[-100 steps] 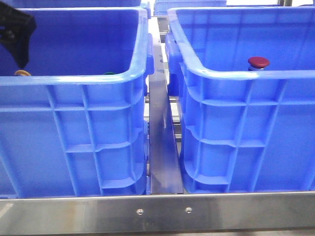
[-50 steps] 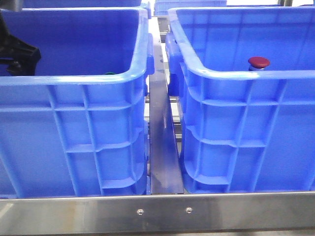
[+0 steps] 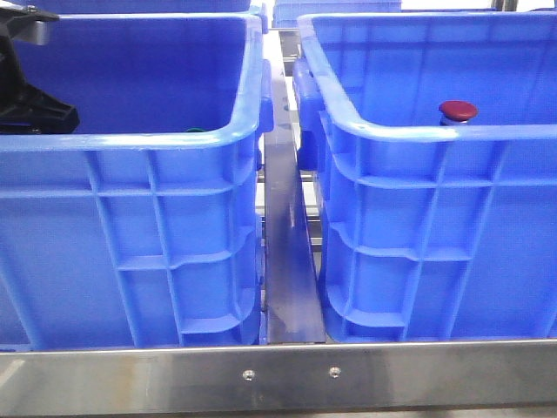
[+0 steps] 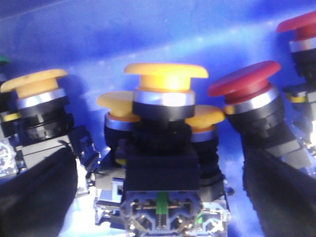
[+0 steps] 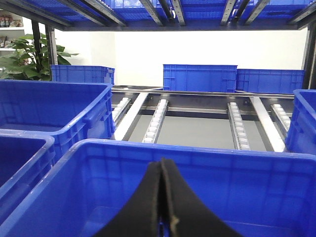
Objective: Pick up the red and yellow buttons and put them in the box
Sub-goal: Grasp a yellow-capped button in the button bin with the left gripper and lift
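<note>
In the left wrist view my left gripper stands open, its black fingers either side of an upright yellow button and clear of it. More yellow buttons crowd round it and a tilted red button leans beside it. In the front view the left arm reaches down into the left blue crate, fingers hidden below the rim. One red button sits in the right blue box. My right gripper is shut on nothing, above a blue crate.
A green cap peeks over the left crate's near rim. A steel rail runs between the two crates and a steel bar crosses the front. More blue crates and roller tracks lie beyond.
My left arm has sunk lower into the left crate and now covers the yellow cap that showed at the rim earlier. The red button in the right box has not moved.
</note>
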Controlling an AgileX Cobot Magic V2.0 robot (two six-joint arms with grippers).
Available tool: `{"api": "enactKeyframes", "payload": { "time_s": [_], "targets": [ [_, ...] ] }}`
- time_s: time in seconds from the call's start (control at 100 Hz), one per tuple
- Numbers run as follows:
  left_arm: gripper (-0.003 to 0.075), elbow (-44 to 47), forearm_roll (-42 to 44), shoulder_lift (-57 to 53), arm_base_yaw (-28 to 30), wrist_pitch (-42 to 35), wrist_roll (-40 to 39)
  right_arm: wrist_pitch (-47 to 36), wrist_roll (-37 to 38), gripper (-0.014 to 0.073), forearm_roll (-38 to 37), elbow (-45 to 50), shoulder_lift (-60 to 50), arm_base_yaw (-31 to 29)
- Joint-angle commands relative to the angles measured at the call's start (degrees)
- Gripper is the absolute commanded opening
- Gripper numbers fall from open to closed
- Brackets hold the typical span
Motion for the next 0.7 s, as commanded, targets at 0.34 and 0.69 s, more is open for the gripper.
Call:
{"api": "enactKeyframes", "payload": {
  "time_s": [0.34, 0.69],
  "targets": [
    [-0.0017, -1.49, 0.22, -4.46, 0.04, -1.10, -0.08, 1.05, 0.01, -0.0067, 0.21, -1.36, 0.26, 0.20],
    [-0.0019, -1.27, -1.99, -17.15, -2.17, 1.06, 0.04, 1.05, 0.01, -0.0067, 0.21, -1.36, 0.26, 0.20]
  ]
}}
